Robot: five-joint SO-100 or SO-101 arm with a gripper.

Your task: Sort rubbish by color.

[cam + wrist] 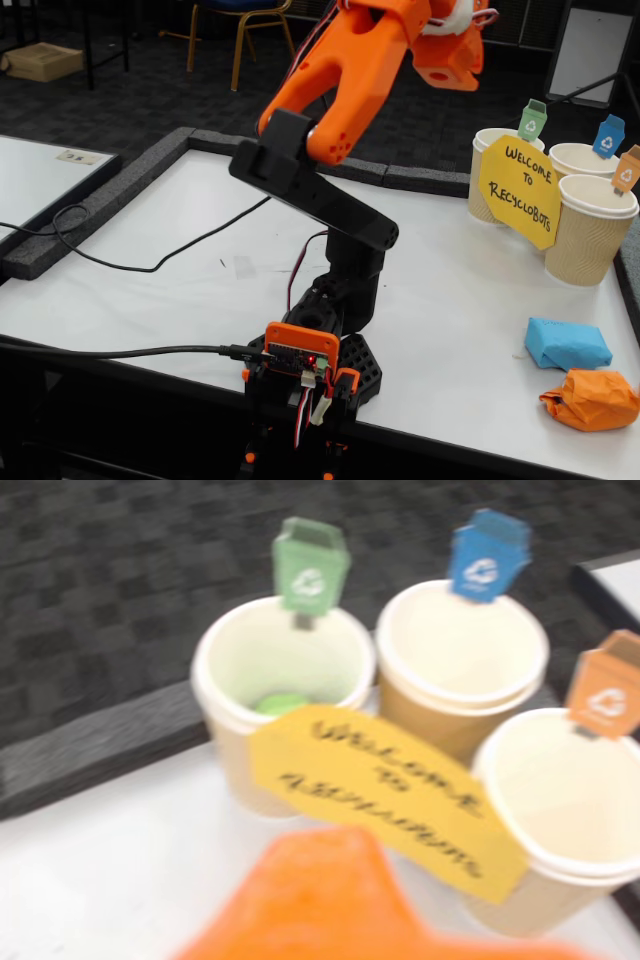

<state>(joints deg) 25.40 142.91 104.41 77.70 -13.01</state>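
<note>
A green paper wad [281,702] lies at the bottom of the green-tagged cup [208,680] in the wrist view. The blue wad [566,343] and orange wad [592,399] rest on the white table near its front right corner in the fixed view. My gripper [450,45] is raised high, left of and above the cups, and is partly cut off by the top edge. In the wrist view it shows only as a blurred orange shape [325,890] at the bottom, so its jaws are unreadable. Nothing shows held in it.
Three beige cups stand together at the table's far right: the green-tagged one [487,150], a blue-tagged one [455,705] and an orange-tagged one [530,905]. A yellow sign [520,190] leans on their front. Black cables [150,265] cross the table's left side. Dark foam edging [110,195] borders it.
</note>
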